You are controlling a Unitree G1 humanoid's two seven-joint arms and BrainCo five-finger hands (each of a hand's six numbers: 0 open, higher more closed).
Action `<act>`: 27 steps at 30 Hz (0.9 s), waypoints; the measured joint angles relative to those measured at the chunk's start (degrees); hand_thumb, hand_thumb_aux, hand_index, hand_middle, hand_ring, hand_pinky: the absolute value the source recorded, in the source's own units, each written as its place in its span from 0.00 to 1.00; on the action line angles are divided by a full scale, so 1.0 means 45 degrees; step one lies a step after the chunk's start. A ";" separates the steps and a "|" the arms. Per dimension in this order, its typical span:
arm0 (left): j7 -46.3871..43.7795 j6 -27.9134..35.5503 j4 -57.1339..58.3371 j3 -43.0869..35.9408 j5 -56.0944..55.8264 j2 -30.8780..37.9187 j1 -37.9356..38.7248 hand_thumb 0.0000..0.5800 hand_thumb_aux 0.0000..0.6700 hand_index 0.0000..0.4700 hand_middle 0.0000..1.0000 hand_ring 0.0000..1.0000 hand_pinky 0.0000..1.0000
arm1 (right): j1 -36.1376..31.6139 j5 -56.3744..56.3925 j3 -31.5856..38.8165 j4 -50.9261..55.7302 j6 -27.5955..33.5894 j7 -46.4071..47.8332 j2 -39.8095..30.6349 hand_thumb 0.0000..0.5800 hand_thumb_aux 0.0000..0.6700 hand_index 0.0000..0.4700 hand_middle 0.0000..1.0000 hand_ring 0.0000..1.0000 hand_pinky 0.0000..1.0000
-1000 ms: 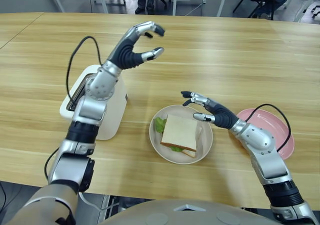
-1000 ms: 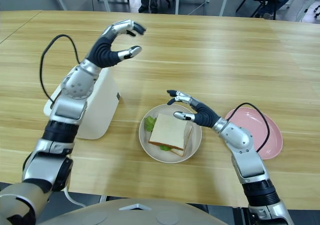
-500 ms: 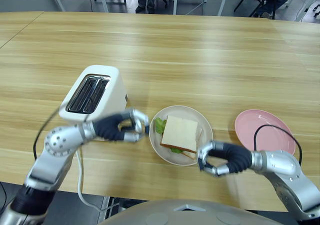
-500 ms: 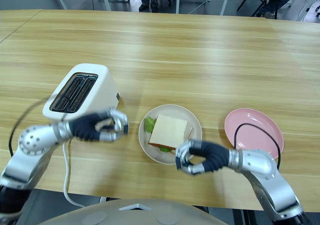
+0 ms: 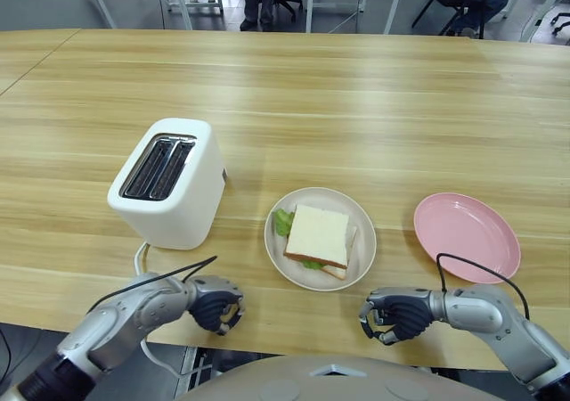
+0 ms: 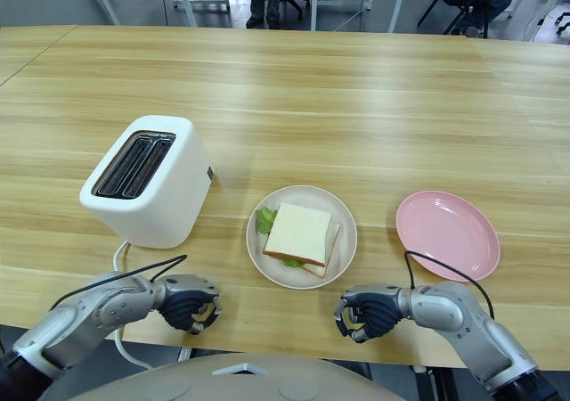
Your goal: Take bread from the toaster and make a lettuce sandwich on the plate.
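Note:
A sandwich [image 5: 321, 238] of white bread with green lettuce [image 5: 284, 222] showing at its left edge lies on the beige plate [image 5: 362, 257] at the table's middle front. The white toaster [image 5: 169, 184] stands to the left of it, and its two slots look dark with no bread sticking out. My left hand [image 5: 215, 304] hovers at the table's front edge, below the toaster, fingers curled and holding nothing. My right hand [image 5: 391, 313] is at the front edge below the plate, fingers curled too, holding nothing.
A pink plate [image 5: 466, 237] lies bare to the right of the beige plate. The toaster's white cord [image 5: 141, 257] runs off the front edge of the table. Broad bare wooden tabletop [image 5: 356, 98] stretches behind. Chair and table legs stand in the room beyond.
Both arms have dropped from above the table down to its front edge, and both hands have curled shut. The sandwich, plates and toaster have stayed in place.

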 measured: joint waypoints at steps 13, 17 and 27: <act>0.2362 0.0173 0.1684 -0.0807 0.2866 -0.2734 -0.1722 1.00 1.00 0.98 1.00 1.00 1.00 | -0.1643 -0.3981 0.1275 0.1115 0.0775 -0.3565 0.2337 1.00 1.00 0.98 1.00 1.00 1.00; 0.3312 0.0034 0.3221 -0.0841 0.2821 -0.3664 -0.2535 1.00 1.00 0.98 1.00 1.00 1.00 | -0.2734 -0.4333 0.1666 0.2418 0.0943 -0.4649 0.3375 1.00 1.00 0.98 1.00 1.00 1.00; 0.6063 -0.0528 0.9786 -0.0944 0.2531 -0.5146 -0.6736 1.00 1.00 0.98 1.00 1.00 1.00 | -0.6422 -0.4714 0.2560 0.7184 0.1051 -0.6963 0.5356 1.00 1.00 0.98 1.00 1.00 1.00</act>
